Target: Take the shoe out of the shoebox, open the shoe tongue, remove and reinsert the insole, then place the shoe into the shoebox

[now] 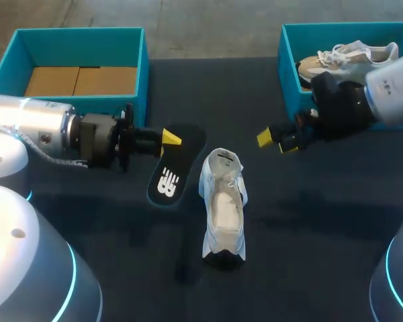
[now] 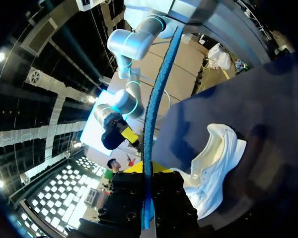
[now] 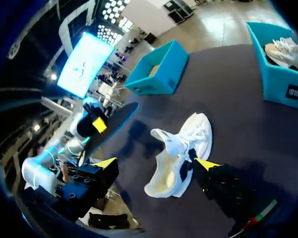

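Observation:
A white shoe (image 1: 223,204) lies on the dark table (image 1: 309,235) with its opening up and its tongue pulled back. My left gripper (image 1: 169,139) comes in from the left and is shut on the black insole (image 1: 173,168), which it holds off the table just left of the shoe. In the left wrist view the insole (image 2: 154,109) runs edge-on out of the gripper (image 2: 148,181), with the shoe (image 2: 213,168) beside it. My right gripper (image 1: 277,139) hangs open and empty, up and to the right of the shoe. From the right wrist, the shoe (image 3: 181,153) lies ahead of that gripper (image 3: 156,163).
A teal shoebox (image 1: 142,74) with cardboard in its bottom stands at the back left. A second teal box (image 1: 289,67) at the back right holds another light shoe (image 1: 352,55). Open table surrounds the white shoe in front and to the right.

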